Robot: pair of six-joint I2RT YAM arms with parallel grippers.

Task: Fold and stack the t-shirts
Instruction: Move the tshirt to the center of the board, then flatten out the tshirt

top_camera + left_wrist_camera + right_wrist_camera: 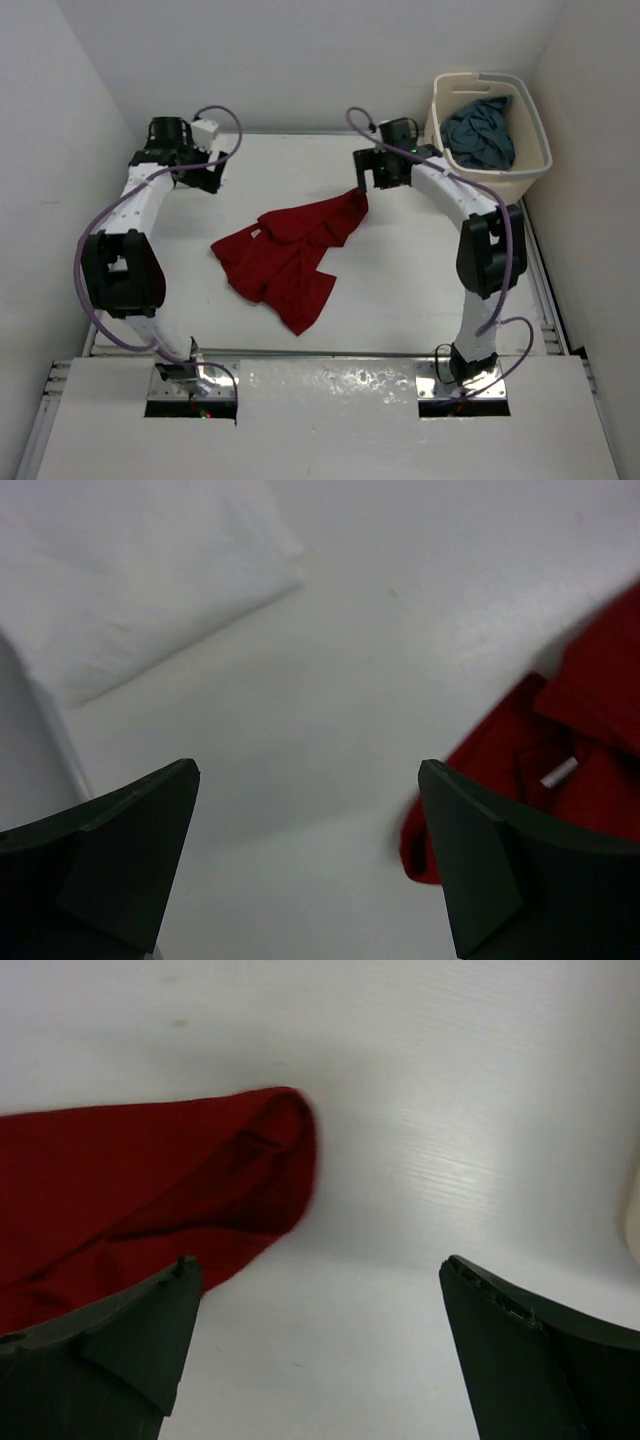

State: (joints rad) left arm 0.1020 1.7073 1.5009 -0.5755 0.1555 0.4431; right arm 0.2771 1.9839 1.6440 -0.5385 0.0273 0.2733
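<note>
Plainly one red t-shirt [285, 255], one blue-grey [480, 132].

No legible text, brand or number anywhere; small white tag [560, 772] on the red t-shirt [590, 710] illegible

You have a loose t-shirt [290, 255] on the table [400, 290], the left gripper [215, 175] behind it to the left, the right gripper [362, 185] just beside its far right tip. A second t-shirt [480, 135] lies in the basket [535, 120], far right.

Red shirt [120, 1180] cut off by R wrist view's edge; blue-grey shirt [480, 135] partly hidden in basket [495, 182].
</note>
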